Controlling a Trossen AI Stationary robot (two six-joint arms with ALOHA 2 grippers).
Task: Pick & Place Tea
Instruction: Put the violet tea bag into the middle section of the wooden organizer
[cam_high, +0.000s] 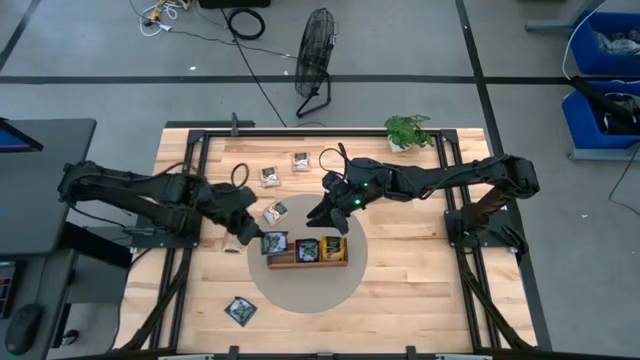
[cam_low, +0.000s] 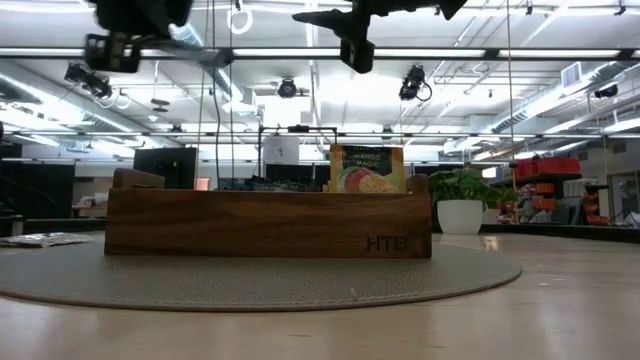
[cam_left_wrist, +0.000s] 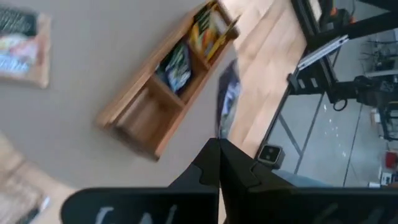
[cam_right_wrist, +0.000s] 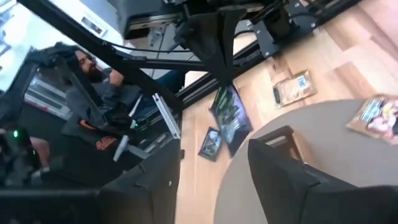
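The round grey mat (cam_low: 250, 285) looks rough and woven. On it sits a long brown wooden tray (cam_low: 268, 223) with smooth sides and little boxes inside. The left hand (cam_high: 262, 242) pinches a thin, flat, dark tea sachet (cam_left_wrist: 227, 102) just above the tray's end. The right hand (cam_high: 322, 213) hangs released nearby. More flat sachets (cam_high: 240, 310) lie on the pale wood table (cam_high: 420, 290).

You see a wooden tray (cam_high: 307, 262) on a round grey mat (cam_high: 300, 292), a potted plant (cam_high: 407, 131) at the table's far edge, and a fan (cam_high: 315, 60) on the floor.
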